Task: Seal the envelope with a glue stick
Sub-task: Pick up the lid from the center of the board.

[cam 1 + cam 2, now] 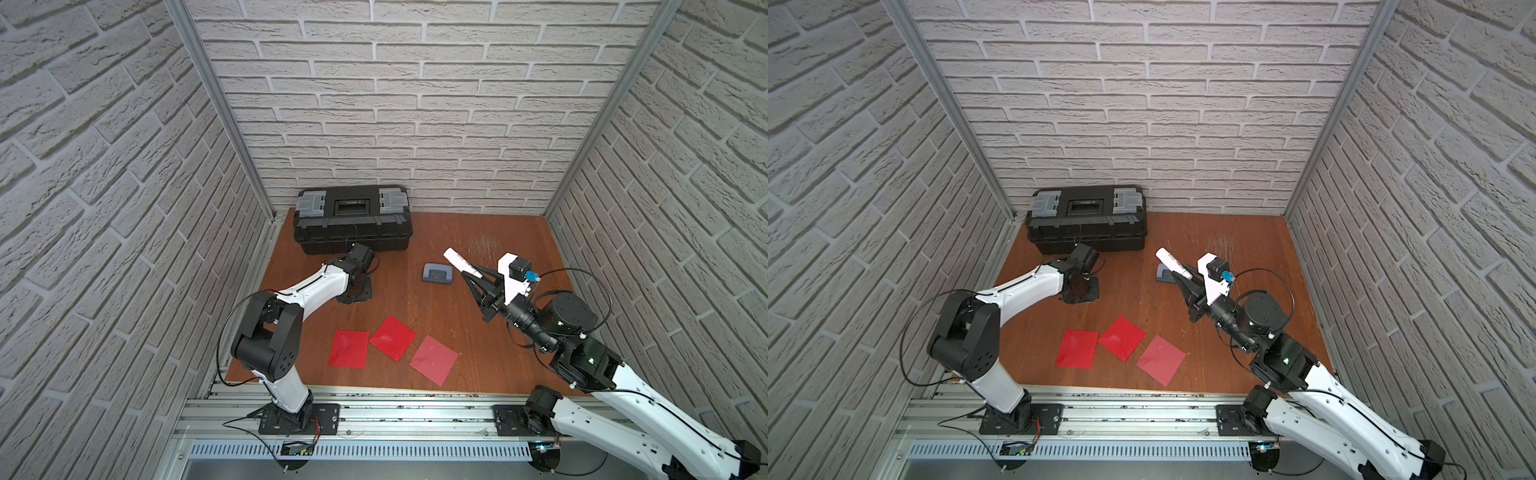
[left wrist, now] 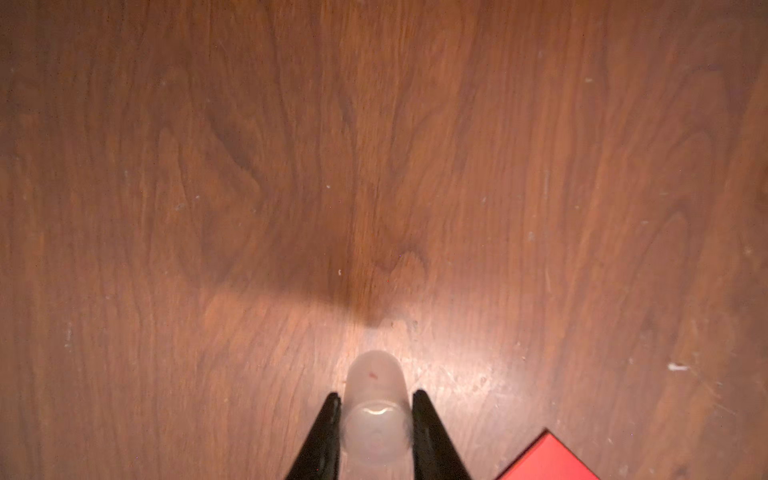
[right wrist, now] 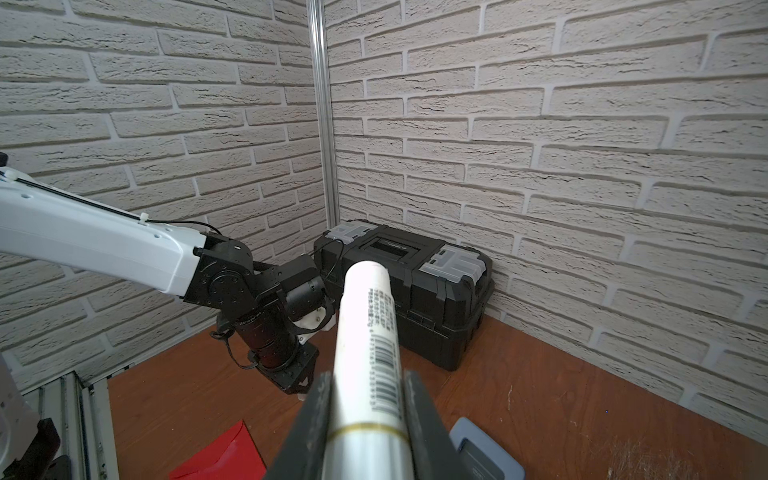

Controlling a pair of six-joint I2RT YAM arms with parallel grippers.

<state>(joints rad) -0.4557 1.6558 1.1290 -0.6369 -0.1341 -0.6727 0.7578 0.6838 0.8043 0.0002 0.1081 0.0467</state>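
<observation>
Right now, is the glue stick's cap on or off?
Off: the clear cap sits in the left claw, away from the glue stick in the right claw.

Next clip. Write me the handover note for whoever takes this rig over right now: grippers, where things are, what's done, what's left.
Grippers: the right gripper is shut on the glue stick, raised above the table. The left gripper is low at the table, jaws closed on the clear cap.
Things: three red envelopes lie flat near the arm bases, clear of both arms.
Done: stick picked up; cap looks to be off.
Left: put the cap aside, glue a flap, press it shut. The flaps' state cannot be told.
</observation>
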